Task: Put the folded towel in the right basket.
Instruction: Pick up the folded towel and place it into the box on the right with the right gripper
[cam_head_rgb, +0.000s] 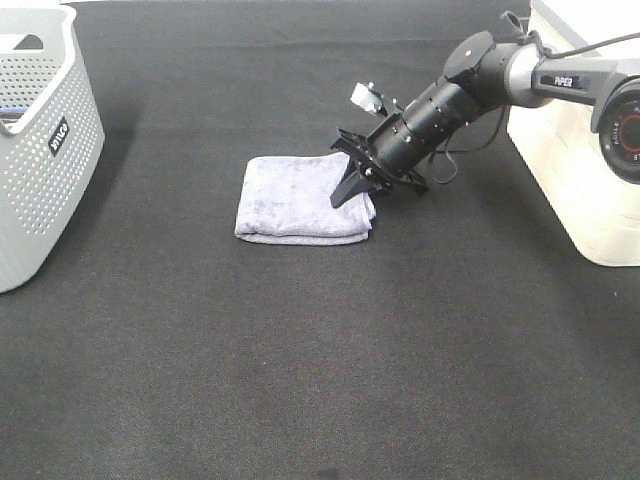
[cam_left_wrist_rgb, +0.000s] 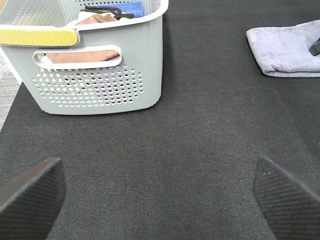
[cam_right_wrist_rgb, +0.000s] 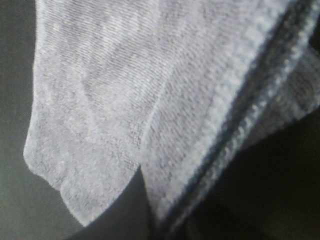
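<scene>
The folded grey towel (cam_head_rgb: 295, 198) lies flat on the black mat in the middle of the exterior view; it also shows in the left wrist view (cam_left_wrist_rgb: 287, 50). My right gripper (cam_head_rgb: 350, 190) is down at the towel's right edge, with its jaws closed together on that edge. In the right wrist view the towel (cam_right_wrist_rgb: 125, 100) fills the frame very close, its folded layers showing. The right basket (cam_head_rgb: 580, 190) is a cream container at the right edge, behind the right arm. My left gripper (cam_left_wrist_rgb: 160, 195) is open and empty above bare mat; it is out of the exterior view.
A grey perforated basket (cam_head_rgb: 40, 150) stands at the far left, holding several folded cloths, and shows in the left wrist view (cam_left_wrist_rgb: 100, 75). The black mat (cam_head_rgb: 300, 350) covers the table.
</scene>
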